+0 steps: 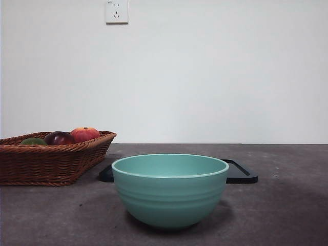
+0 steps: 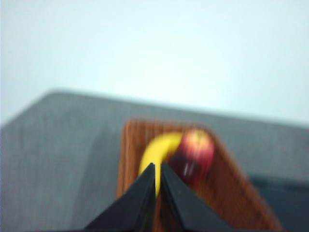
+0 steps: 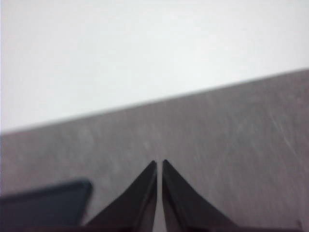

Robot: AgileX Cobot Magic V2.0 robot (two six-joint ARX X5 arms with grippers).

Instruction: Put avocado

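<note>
The avocado [image 1: 33, 141] shows only as a dark green top above the rim of the wicker basket [image 1: 51, 164] at the left of the front view. A teal bowl [image 1: 170, 189] stands near and central on the table. My left gripper [image 2: 158, 164] hangs above the basket [image 2: 133, 159], shut and holding nothing; its blurred view does not show the avocado clearly. Shut and holding nothing as well, my right gripper [image 3: 159, 162] hovers over bare table. Neither arm appears in the front view.
Beside the avocado lie a dark maroon fruit [image 1: 59, 137] and a red-orange fruit [image 1: 84, 134]. The left wrist view shows a banana [image 2: 157, 147] and a red fruit [image 2: 195, 152]. A black tray [image 1: 241, 173] lies behind the bowl, its corner [image 3: 46, 203] near the right gripper.
</note>
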